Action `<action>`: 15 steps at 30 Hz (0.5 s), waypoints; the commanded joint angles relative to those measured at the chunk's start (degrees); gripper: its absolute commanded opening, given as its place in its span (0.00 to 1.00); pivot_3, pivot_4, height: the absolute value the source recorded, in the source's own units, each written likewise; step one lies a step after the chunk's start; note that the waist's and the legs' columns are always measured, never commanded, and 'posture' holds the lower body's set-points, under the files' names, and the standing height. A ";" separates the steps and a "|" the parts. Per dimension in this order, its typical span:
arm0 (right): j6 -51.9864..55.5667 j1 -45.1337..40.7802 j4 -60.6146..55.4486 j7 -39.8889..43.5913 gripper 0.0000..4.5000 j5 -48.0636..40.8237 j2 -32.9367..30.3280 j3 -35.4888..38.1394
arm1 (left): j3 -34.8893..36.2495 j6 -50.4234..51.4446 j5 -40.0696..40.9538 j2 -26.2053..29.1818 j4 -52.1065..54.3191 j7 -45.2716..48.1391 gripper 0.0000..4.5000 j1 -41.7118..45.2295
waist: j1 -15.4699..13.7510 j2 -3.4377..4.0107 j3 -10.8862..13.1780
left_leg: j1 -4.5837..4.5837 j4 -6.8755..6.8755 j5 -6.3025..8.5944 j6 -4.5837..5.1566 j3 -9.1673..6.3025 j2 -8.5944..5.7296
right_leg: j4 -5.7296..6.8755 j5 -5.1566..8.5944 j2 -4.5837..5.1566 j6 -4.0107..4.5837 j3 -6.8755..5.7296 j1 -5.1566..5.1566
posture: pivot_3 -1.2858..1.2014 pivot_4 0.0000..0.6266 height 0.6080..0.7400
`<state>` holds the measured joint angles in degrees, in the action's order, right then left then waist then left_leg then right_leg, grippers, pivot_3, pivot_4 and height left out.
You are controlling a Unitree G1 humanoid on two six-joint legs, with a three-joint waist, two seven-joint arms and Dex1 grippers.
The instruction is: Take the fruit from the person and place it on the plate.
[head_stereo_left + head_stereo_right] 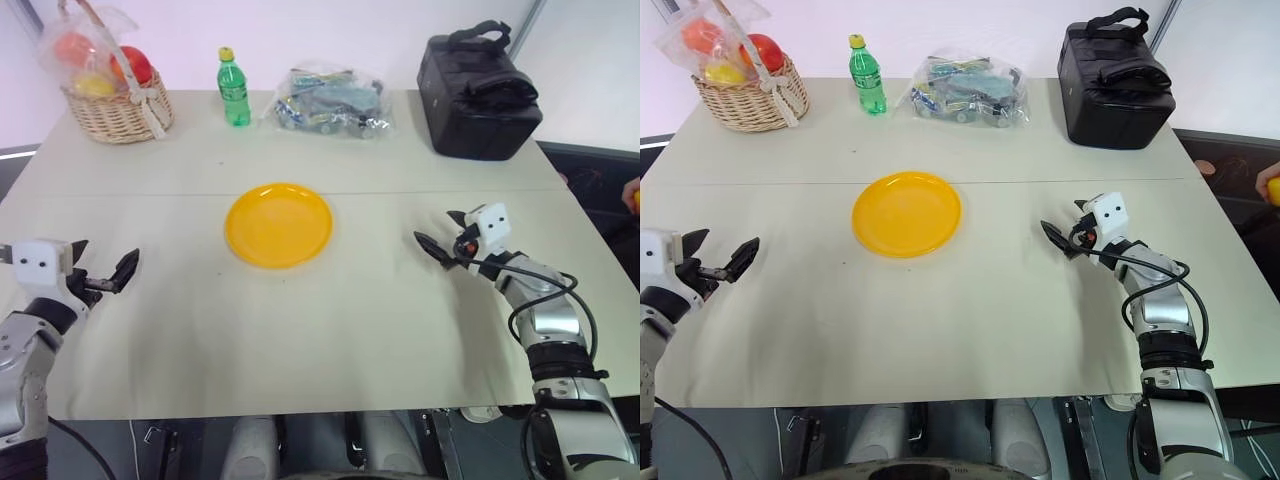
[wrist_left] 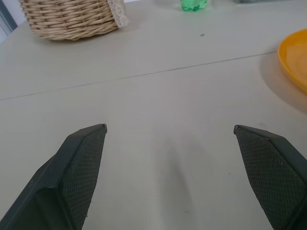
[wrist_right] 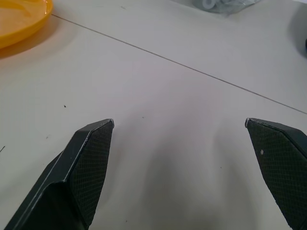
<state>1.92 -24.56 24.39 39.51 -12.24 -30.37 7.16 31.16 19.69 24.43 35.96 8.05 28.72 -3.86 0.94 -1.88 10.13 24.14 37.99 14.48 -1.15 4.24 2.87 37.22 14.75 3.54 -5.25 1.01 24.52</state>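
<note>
The yellow plate [image 1: 279, 224] lies empty at the middle of the table. My left gripper [image 1: 105, 258] hovers open over the table's left side, well to the left of the plate, with nothing between its fingers. On the other side, my right gripper [image 1: 440, 230] stands open and empty, pointing toward the plate from its right. At the far right edge, beyond the table, a person's hand [image 1: 1267, 180] shows with a sliver of yellow fruit [image 1: 1275, 193] in it; most of both is cut off. The plate's rim [image 2: 295, 57] also shows in the left wrist view.
A wicker basket [image 1: 118, 108] with wrapped fruits stands at the back left. Beside it are a green bottle [image 1: 234, 88] and a clear bag of small items [image 1: 330, 100]. A black bag [image 1: 480, 95] sits at the back right.
</note>
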 commanded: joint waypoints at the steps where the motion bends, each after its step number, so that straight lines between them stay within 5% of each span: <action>1: -0.48 -0.05 -2.49 -0.02 1.00 -0.92 -0.28 1.36 | 0.96 -0.15 0.75 0.82 1.84 0.64 0.99 0.24 | -0.01 0.00 0.00 | 0.00 0.00 0.00 0.00 0.00 0.00 | 0.00 0.00 0.00 0.00 0.00 0.00 | 0.52 0.24 1.00; 15: -0.83 0.28 -2.26 -0.30 1.00 -0.83 0.03 1.40 | 0.14 -0.61 -0.25 0.60 1.64 0.32 0.99 1.37 | -0.07 0.00 0.00 | 0.00 0.00 0.00 0.00 0.01 0.00 | 0.00 0.00 0.00 0.00 0.00 0.00 | 0.52 0.24 1.00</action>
<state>1.93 -24.35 24.29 39.42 -12.24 -30.27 7.17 30.82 19.73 24.29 35.89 8.10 29.23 -3.01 0.87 -1.88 10.13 24.14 37.98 14.48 -1.15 4.25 2.86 37.22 14.75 3.54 -5.25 1.01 24.52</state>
